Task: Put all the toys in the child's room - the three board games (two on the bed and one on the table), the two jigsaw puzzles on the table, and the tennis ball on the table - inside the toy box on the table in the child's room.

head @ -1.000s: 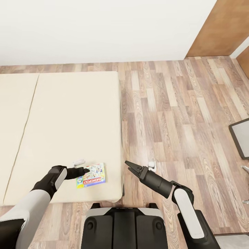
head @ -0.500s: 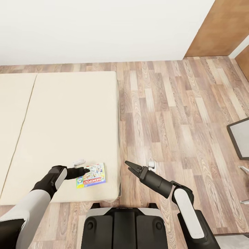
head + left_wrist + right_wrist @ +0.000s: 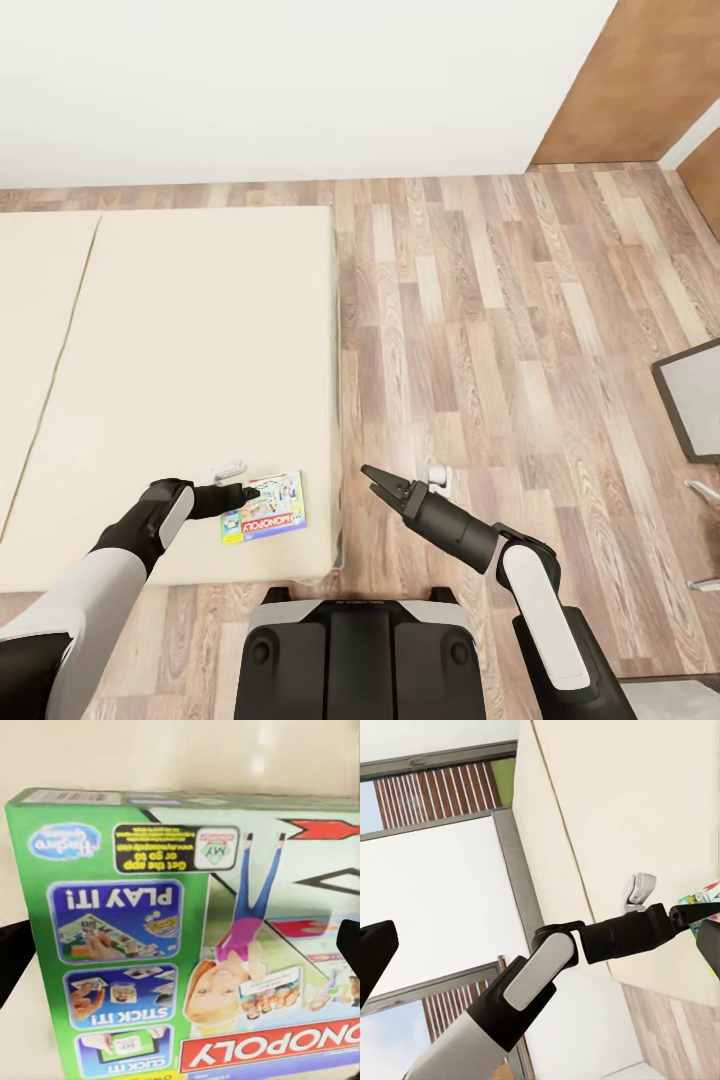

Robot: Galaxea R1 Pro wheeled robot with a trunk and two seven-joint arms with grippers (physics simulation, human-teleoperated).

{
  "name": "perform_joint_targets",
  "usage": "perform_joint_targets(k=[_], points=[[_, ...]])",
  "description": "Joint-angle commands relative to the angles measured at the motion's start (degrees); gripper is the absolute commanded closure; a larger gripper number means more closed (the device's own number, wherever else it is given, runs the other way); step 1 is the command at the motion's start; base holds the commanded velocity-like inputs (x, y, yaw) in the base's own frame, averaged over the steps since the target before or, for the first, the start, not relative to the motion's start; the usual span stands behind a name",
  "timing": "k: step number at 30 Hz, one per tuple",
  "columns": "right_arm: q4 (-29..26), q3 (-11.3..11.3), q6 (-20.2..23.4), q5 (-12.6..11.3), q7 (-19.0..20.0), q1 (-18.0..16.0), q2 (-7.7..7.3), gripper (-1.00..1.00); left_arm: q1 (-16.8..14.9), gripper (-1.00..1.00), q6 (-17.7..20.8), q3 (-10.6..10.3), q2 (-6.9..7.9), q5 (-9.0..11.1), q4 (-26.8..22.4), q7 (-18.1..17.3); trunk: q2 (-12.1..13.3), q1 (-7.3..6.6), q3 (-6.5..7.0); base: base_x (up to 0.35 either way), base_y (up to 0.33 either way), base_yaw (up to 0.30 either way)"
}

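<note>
A board game, a green Monopoly box with cartoon art, is over the near right corner of the beige bed. My left gripper is shut on the box's edge. In the left wrist view the box is very close, with a dark finger at each side. My right gripper hangs open over the wood floor just right of the bed, holding nothing. In the right wrist view I see my left arm and a sliver of the game. The table, toy box, jigsaw puzzles and tennis ball are out of view.
A white wall runs along the back and a brown wooden door stands at the far right. A dark-framed grey object juts in at the right edge. Wood-plank floor lies open right of the bed.
The whole picture has shifted: the bed and floor slid left, so the camera moved right. The game kept its place at my left gripper. Both arms hold the same pose.
</note>
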Motion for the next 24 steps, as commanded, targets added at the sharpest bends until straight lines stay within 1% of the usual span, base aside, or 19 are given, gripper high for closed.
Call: perform_joint_targets(k=[1, 7, 24], points=[[0.0, -0.04, 0.23, 0.13, 0.22, -0.03, 0.03, -1.0, -0.01, -1.0, 0.43, 0.27, -0.02, 0.1, -0.07, -0.16, -0.09, 0.03, -0.06, 0.0, -0.127, 0.0], [0.0, -0.08, 0.23, 0.13, 0.22, -0.03, 0.04, -1.0, -0.01, -1.0, 0.44, 0.27, -0.02, 0.1, -0.07, -0.16, -0.09, 0.03, -0.06, 0.0, -0.046, 0.0], [0.0, -0.05, 0.23, 0.14, 0.23, -0.03, 0.03, -1.0, -0.01, -1.0, 0.44, 0.27, -0.02, 0.1, -0.09, -0.16, -0.09, 0.03, -0.06, 0.0, -0.002, 0.0]])
